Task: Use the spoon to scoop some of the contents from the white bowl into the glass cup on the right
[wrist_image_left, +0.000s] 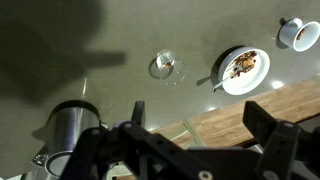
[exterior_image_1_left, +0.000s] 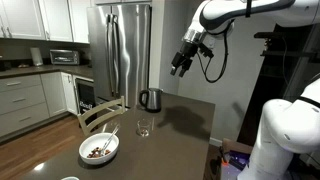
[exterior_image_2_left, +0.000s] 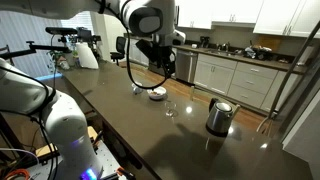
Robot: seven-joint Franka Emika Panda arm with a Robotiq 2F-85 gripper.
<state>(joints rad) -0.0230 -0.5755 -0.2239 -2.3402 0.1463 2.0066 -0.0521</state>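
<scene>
The white bowl (exterior_image_1_left: 99,150) sits on the dark table near its left edge and holds the brown and reddish contents (exterior_image_1_left: 96,151). The spoon (wrist_image_left: 206,82) rests on the bowl's rim with its handle pointing out toward the glass cup (exterior_image_1_left: 144,127). The wrist view shows the bowl (wrist_image_left: 244,72), the contents (wrist_image_left: 243,64) and the glass cup (wrist_image_left: 167,67) from high above. The bowl (exterior_image_2_left: 157,94) and the glass cup (exterior_image_2_left: 171,108) also show in an exterior view. My gripper (exterior_image_1_left: 181,64) is open and empty, high above the table, apart from everything; its fingers (wrist_image_left: 200,125) frame the wooden floor.
A shiny steel kettle (exterior_image_1_left: 150,99) with a black handle stands behind the glass cup; it also shows in the wrist view (wrist_image_left: 70,127). A small white mug (wrist_image_left: 298,33) stands in front of the bowl. A wooden chair (exterior_image_1_left: 100,113) stands at the table's edge, a fridge (exterior_image_1_left: 125,50) behind it.
</scene>
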